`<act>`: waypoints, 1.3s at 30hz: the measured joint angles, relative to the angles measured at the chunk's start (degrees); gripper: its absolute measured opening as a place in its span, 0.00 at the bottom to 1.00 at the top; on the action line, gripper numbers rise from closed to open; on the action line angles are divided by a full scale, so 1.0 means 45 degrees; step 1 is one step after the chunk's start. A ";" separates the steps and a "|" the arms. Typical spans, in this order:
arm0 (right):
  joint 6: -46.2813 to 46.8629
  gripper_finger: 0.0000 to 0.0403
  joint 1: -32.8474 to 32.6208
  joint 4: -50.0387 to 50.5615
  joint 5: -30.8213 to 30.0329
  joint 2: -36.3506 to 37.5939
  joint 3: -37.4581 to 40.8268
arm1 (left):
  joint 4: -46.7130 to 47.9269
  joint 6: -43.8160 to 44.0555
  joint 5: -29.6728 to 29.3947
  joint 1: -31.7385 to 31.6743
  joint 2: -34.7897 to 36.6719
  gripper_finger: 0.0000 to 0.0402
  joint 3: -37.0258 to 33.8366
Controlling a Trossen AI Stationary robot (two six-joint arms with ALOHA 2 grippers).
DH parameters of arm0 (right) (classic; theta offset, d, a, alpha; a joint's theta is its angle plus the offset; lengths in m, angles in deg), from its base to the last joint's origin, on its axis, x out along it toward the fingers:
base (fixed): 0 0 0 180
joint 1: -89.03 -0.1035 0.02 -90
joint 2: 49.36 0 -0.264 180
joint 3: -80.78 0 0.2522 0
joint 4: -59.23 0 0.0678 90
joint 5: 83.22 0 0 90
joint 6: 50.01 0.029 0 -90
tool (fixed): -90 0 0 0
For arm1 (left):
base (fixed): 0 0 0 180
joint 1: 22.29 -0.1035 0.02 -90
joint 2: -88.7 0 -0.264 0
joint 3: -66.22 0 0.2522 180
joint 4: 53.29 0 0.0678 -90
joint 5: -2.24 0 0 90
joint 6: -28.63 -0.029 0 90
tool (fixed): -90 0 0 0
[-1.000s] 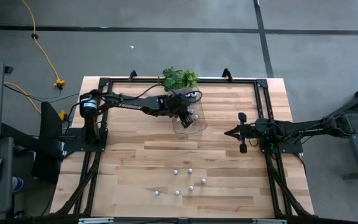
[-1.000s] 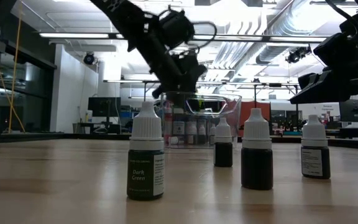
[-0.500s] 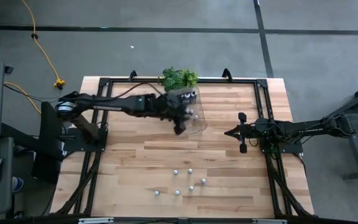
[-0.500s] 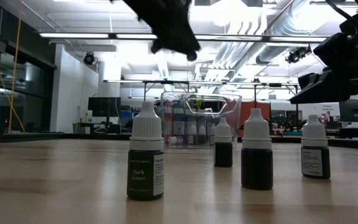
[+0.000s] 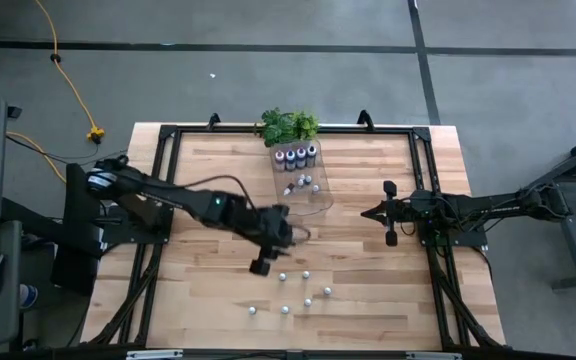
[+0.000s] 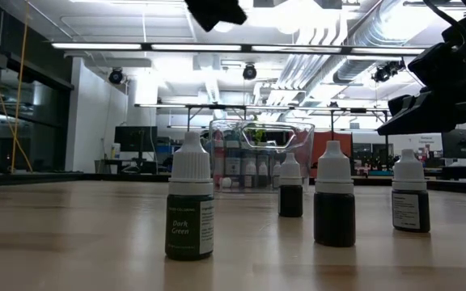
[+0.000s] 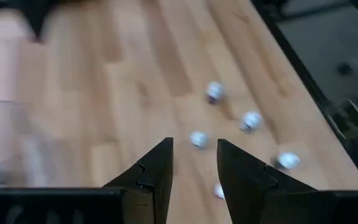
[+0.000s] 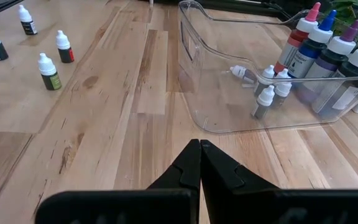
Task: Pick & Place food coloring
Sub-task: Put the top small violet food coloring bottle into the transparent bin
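A: Wooden table [image 5: 208, 300], concrete floor around; clear tray [image 5: 303, 180] at twelve o'clock, loose food coloring bottles [image 5: 305, 275] at six.

B: Left gripper [image 5: 271, 255] parted, empty, above centre; right gripper [image 5: 370, 212] pressed together at three.

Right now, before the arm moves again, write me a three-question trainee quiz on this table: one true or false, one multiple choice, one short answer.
1. True or false: the left gripper is open and holds nothing.
2. Where do the four bigger bottles with coloured tops stand? A) loose on the bare wood B) inside the clear tray C) beside the right gripper
3. Short answer: in the right wrist view, what is the pose of the small bottle nearest the tray's open middle, compared with the small ones beside it?

Key: 1 true. 2 B. 3 It lies on its side; the others stand upright.
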 joint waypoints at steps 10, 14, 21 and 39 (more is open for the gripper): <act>0.0000 0.00 0.0000 -0.0019 0.0000 0.0000 -0.0002 | -0.2027 -0.0267 0.1219 0.1507 -0.2057 0.50 -0.0001; 0.0000 0.00 0.0001 -0.0019 0.0000 0.0000 -0.0003 | -0.2621 -0.0262 0.1204 0.1735 -0.2973 0.56 0.0330; 0.0000 0.00 0.0004 -0.0007 0.0005 0.0010 -0.0004 | -0.1642 -0.0215 0.1111 0.1769 -0.4933 0.57 0.2958; 0.0000 0.00 0.0000 -0.0043 0.0003 -0.0028 0.0001 | 0.0477 -0.0231 0.0051 0.1093 -0.7798 0.57 0.6554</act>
